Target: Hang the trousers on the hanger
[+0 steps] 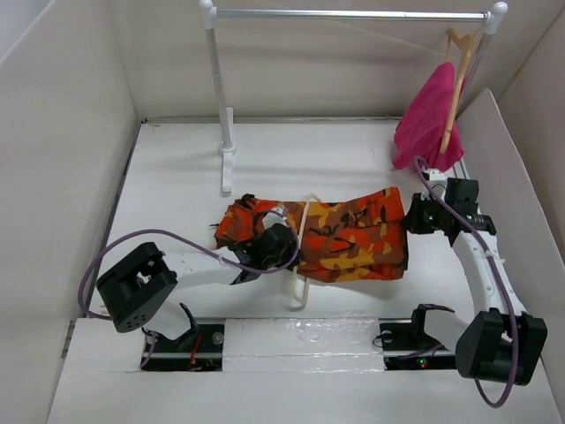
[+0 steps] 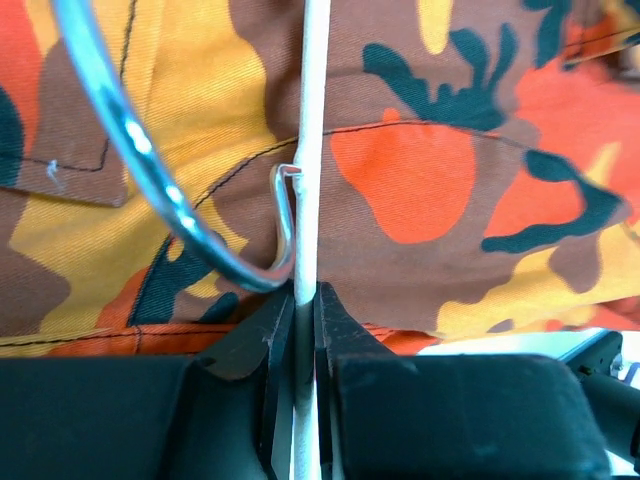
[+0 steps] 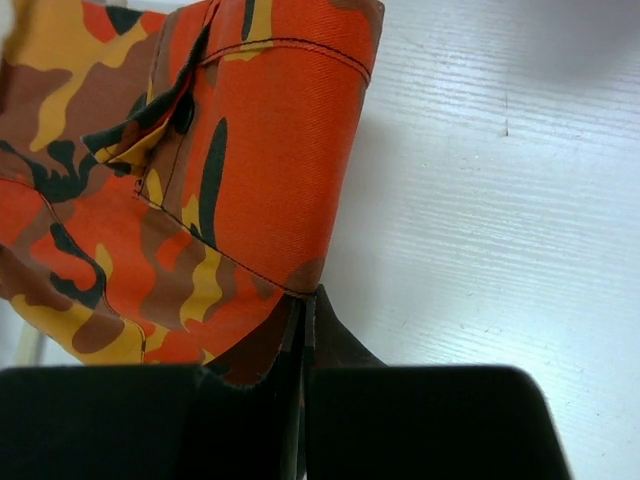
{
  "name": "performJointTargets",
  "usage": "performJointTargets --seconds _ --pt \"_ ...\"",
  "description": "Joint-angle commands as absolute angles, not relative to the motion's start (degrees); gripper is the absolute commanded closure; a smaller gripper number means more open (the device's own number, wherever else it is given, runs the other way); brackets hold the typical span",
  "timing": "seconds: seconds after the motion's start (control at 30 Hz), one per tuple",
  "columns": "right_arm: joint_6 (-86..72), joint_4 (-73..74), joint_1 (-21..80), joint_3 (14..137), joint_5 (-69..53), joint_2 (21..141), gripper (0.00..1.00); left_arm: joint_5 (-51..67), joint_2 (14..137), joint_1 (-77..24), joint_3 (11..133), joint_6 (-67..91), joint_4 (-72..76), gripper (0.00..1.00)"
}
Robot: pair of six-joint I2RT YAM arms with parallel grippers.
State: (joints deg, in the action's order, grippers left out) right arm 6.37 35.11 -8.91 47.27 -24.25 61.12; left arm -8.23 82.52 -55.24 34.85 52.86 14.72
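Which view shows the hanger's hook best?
Left wrist: the hook arcs large and sharp beside the hanger pinched by the left gripper. Top external shows only its pale frame across the trousers; right wrist, trousers alone.

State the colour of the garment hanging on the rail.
The garment is magenta pink, clearest in top view.

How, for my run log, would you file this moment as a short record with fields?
trousers: camouflage, lying folded on the table, mid-scene
hanger: pale cream, lying across the trousers, metal hook beside the left claw
left claw: shut on the hanger's thin rod
right claw: shut on the trousers' edge at their right end
pink garment: draped on a tan hanger, on the rail, far right
task state: trousers threaded through the hanger
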Motion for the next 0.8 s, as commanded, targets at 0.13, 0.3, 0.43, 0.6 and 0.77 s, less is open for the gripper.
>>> performJointTargets --seconds 0.13,0.3,0.43,0.6,0.77 --pt "9.4 28.1 -9.2 42.1 -24.0 61.3 1.00 -15.7 84.3 -56.9 44.3 51.0 12.0 1.00" --pt "10.9 28.2 -9.2 40.1 -23.2 62.3 1.00 -18.4 86.0 -57.0 51.4 48.3 10.7 1.00" --pt "10.9 27.9 -8.0 39.6 -22.6 63.5 1.00 -19.6 87.4 -57.0 52.8 47.1 11.9 1.00" --pt "11.6 30.4 -6.9 41.3 -23.7 63.9 0.63 -22.3 86.6 -60.2 53.9 48.3 12.7 1.00" --pt "10.2 37.3 -3.0 51.0 -29.3 55.2 0.29 -29.7 82.0 -65.0 59.6 47.6 6.9 1.00"
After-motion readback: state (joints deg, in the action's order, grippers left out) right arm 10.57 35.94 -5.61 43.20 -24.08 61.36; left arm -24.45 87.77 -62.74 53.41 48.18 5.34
